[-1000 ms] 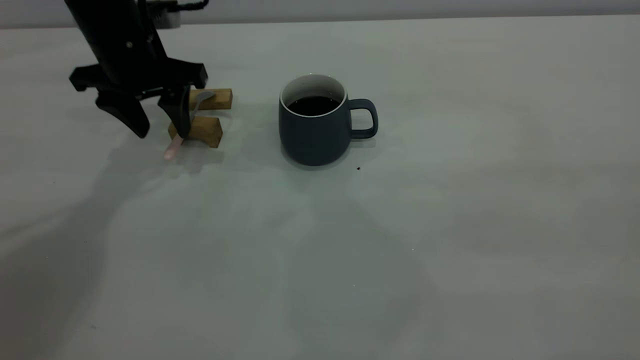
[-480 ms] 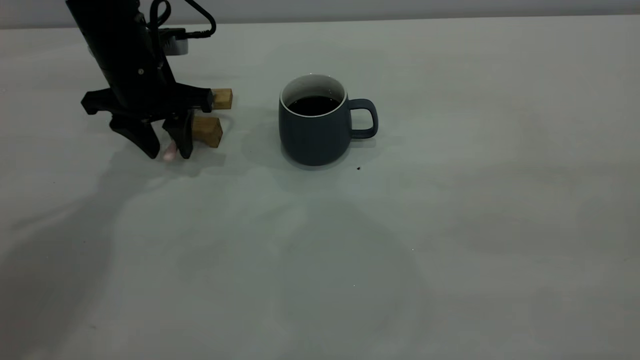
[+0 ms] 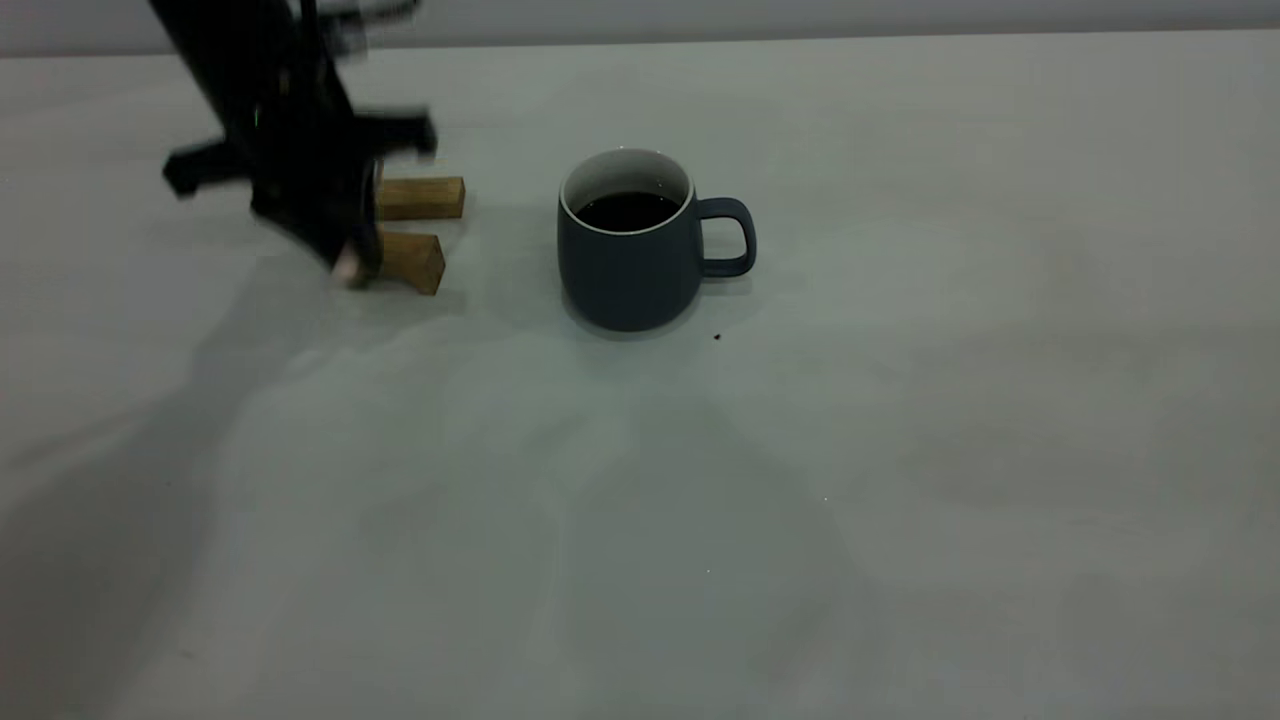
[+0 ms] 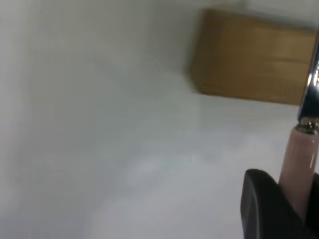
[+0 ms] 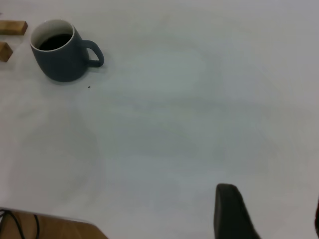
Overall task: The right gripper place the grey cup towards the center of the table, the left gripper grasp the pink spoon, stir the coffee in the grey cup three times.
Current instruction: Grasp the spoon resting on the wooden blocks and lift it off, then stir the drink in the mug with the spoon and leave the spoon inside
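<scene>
The grey cup [image 3: 640, 255] stands upright near the middle of the table [image 3: 900, 420], handle to the right, with dark coffee [image 3: 628, 210] inside. My left gripper [image 3: 345, 255] hangs blurred at the far left, just left of two wooden blocks, shut on the pink spoon [image 3: 347, 268]. In the left wrist view the pink spoon [image 4: 298, 164] runs between the black fingers [image 4: 264, 206], its metal neck pointing toward a block. My right gripper [image 5: 271, 214] is open and empty, far from the cup [image 5: 62, 57], and outside the exterior view.
Two wooden blocks [image 3: 420, 198] [image 3: 410, 262] lie left of the cup, close to the left gripper. A tiny dark speck [image 3: 716, 337] sits by the cup's base. A wooden edge with a cable [image 5: 45, 226] shows in the right wrist view.
The left gripper dropped over the spoon's pink handle, shut on it, and has now risen and tilted. The spoon no longer rests on the blocks. The cup has not moved.
</scene>
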`<move>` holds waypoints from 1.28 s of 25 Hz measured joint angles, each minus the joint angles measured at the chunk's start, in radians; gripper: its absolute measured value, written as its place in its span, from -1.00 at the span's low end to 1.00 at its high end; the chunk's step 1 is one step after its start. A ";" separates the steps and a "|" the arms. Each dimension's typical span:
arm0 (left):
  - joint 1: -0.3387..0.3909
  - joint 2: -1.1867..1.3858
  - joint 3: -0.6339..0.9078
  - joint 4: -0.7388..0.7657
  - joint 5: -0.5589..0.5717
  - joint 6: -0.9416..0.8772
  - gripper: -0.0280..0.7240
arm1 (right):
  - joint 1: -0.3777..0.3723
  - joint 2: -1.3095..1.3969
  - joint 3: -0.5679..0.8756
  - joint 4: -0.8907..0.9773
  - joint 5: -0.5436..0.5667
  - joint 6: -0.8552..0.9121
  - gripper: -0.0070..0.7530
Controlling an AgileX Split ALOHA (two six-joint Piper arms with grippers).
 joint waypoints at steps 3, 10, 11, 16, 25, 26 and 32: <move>0.000 -0.074 -0.034 -0.136 0.046 -0.001 -0.52 | 0.000 0.000 0.000 0.000 0.000 0.000 0.17; 0.000 -0.188 -0.053 -0.596 0.180 -0.051 -0.52 | 0.000 0.000 0.000 0.000 0.000 0.000 0.17; 0.000 -0.194 -0.054 -0.682 0.193 -0.073 -0.52 | 0.000 0.000 0.000 0.000 0.000 0.000 0.17; 0.000 -0.183 -0.057 -1.083 0.282 -0.269 -0.52 | 0.000 0.000 0.000 0.000 0.000 0.000 0.17; -0.005 -0.089 -0.057 -1.272 0.337 -0.650 -0.52 | 0.000 0.000 0.000 0.000 0.000 0.000 0.17; -0.008 -0.076 -0.057 -1.278 0.337 -0.703 -0.52 | 0.000 0.000 0.000 0.000 0.000 0.000 0.17; -0.019 -0.018 -0.057 -1.282 0.321 -0.828 -0.52 | 0.000 0.000 0.000 0.000 0.000 0.000 0.17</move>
